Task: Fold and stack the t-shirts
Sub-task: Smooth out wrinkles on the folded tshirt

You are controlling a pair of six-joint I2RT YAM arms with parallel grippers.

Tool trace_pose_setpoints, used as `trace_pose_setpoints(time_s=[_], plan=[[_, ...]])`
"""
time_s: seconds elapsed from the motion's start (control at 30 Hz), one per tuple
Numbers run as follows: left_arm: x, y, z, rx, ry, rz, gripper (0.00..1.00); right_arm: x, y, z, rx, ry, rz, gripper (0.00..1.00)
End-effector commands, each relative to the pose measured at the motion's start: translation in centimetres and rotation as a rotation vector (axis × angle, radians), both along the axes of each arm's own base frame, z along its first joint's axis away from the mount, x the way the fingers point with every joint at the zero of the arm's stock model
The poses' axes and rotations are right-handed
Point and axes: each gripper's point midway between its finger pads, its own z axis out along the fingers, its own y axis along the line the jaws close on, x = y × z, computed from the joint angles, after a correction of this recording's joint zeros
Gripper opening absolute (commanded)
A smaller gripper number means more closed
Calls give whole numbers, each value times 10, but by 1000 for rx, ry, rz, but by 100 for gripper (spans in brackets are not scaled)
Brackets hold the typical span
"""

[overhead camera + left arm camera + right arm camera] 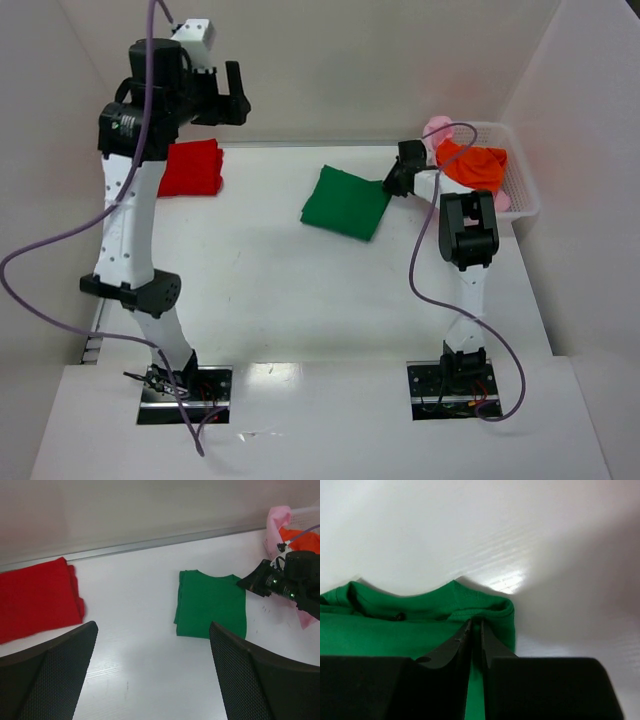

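Observation:
A folded dark green t-shirt [345, 203] [212, 607] lies flat at the table's middle. My right gripper [392, 183] [476, 622] is at its right corner, jaws pinched together on a fold of the green cloth [395, 630] by the collar. A folded red t-shirt [192, 168] [35, 597] rests at the back left. My left gripper [235, 95] [152, 630] hangs high above the red t-shirt, wide open and empty. An orange t-shirt [478, 165] [300, 539] and a pale pink one [437, 128] [277, 522] lie crumpled in the basket.
The white mesh basket [525, 195] stands at the back right against the side wall. White walls close the table in at the back and on both sides. A purple cable loops beside each arm.

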Motion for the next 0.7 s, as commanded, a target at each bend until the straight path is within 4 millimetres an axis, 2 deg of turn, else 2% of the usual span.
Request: trace_pose_setpoints(time_s=[0.0,0.1,0.13,0.2,0.27,0.37,0.43,0.5,0.57,0.6,0.67], plan=[[-34,23,43,21,-128,69,100,14,14,5,-8,-18,46,16],[-54,33,60,8,-197,95,100,19,36,5,-1,-27,112,17],[-54,34,47,16,-176,100,100,22,42,8,5,-37,137,17],[-71,44,65,-8,-270,136,100,21,60,2,-10,-26,188,17],[-73,45,47,-11,-248,144,100,19,81,0,-12,-19,233,17],[-80,47,41,-27,-239,152,100,15,101,-3,-16,-8,273,17],[-74,44,16,-20,-190,139,100,13,111,0,-10,-14,292,17],[-72,39,5,-42,-180,126,100,12,114,0,-11,-14,287,20],[-64,29,-33,-75,-113,93,100,11,113,-2,-12,-4,272,25],[-60,26,-39,-97,-118,86,100,13,109,1,-29,-8,256,31],[-53,18,-68,-146,-74,65,100,14,107,23,-31,-40,248,49]])
